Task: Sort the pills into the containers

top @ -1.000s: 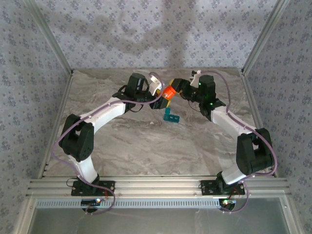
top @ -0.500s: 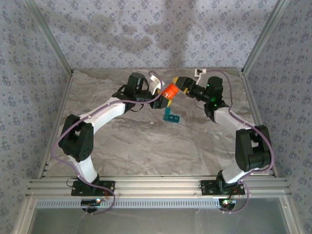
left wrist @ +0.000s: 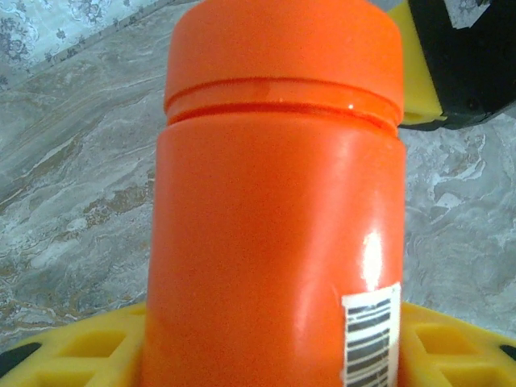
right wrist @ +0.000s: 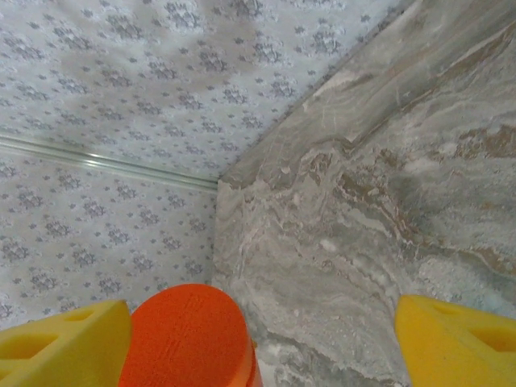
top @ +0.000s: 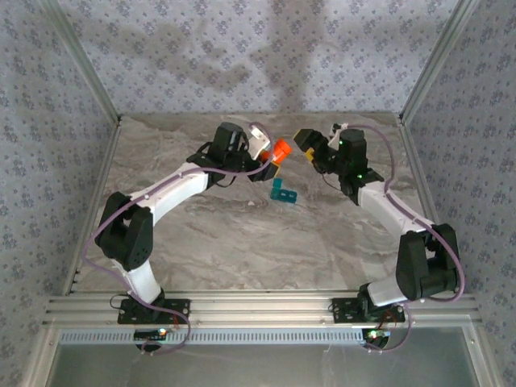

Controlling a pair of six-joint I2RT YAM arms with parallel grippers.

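Note:
An orange bottle with its cap on is held above the table at the back middle, my left gripper shut on its body. Its yellow fingers flank the bottle in the left wrist view. My right gripper hangs just right of the cap, open and apart from it. In the right wrist view the cap sits by the left finger of the wide gripper. The teal containers lie on the table below the bottle. The pills are hidden.
The marble table is walled by patterned panels at the back and both sides. An aluminium rail runs along the near edge. Both arms reach in toward the back middle.
My right gripper was shut on the bottle's cap; it has opened and drawn back to the right. The left gripper still holds the bottle, shifted slightly.

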